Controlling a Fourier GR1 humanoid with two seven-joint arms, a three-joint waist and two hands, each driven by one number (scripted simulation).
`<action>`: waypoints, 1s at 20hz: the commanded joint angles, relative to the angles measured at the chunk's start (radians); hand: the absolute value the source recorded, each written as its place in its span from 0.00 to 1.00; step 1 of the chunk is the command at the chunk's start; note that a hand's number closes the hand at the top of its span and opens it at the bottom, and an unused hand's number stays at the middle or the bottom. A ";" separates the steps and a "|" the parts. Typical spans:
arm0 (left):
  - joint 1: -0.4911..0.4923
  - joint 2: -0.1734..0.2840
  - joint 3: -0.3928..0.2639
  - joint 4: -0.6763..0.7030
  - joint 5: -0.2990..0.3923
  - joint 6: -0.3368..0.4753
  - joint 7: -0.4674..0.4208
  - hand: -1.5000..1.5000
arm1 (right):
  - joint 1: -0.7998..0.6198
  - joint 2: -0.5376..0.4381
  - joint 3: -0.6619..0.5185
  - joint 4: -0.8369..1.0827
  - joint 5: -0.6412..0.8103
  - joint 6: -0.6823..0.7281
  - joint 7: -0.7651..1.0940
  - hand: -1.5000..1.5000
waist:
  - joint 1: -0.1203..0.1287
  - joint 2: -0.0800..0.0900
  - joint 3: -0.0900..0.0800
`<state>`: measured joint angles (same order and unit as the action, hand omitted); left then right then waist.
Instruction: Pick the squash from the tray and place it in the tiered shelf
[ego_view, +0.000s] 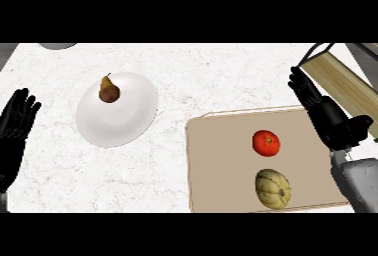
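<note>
The squash (272, 188) lies on the tan tray (221, 165), near the tray's lower edge, with nothing touching it. A tomato (266, 143) sits on the same tray just above it, the two apart.

The right hand (325, 115) shows at the tray's right edge, fingers straight and released, pointing up toward the wooden tiered shelf (343, 80) at the top right corner — the fingertips (297, 75) are close beside the shelf's lower board. The squash is below and to the left of these fingers, well apart from them; the tomato is nearer, just left of the palm.

The left hand (16, 125) rests at the left edge, fingers up and relaxed, holding nothing. To the right of its fingers stands a white plate (118, 120) with a brown pear (109, 90) on it — well apart from the tray.
</note>
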<state>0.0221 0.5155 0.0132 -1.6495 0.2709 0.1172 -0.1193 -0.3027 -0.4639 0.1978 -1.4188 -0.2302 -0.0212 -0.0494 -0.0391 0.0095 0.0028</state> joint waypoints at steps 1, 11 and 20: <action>-0.032 -0.011 -0.028 0.004 -0.014 -0.002 0.048 0.50 | 0.011 0.006 -0.051 -0.065 -0.106 0.124 -0.129 1.00 | 0.024 -0.010 -0.001; -0.059 -0.072 -0.130 -0.004 -0.008 0.002 0.179 0.50 | 0.135 -0.034 -0.112 -0.088 -0.219 0.593 -0.690 0.00 | 0.023 -0.002 0.003; -0.063 -0.064 -0.111 0.007 -0.025 0.010 0.194 0.50 | 0.276 -0.219 -0.126 -0.068 0.018 0.734 -1.101 0.00 | 0.027 -0.008 0.003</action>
<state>-0.0431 0.4480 -0.1104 -1.6467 0.2504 0.1219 0.0681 -0.0878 -0.6213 0.0892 -1.5250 -0.2812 0.5119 -0.8407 -0.0133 0.0038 0.0067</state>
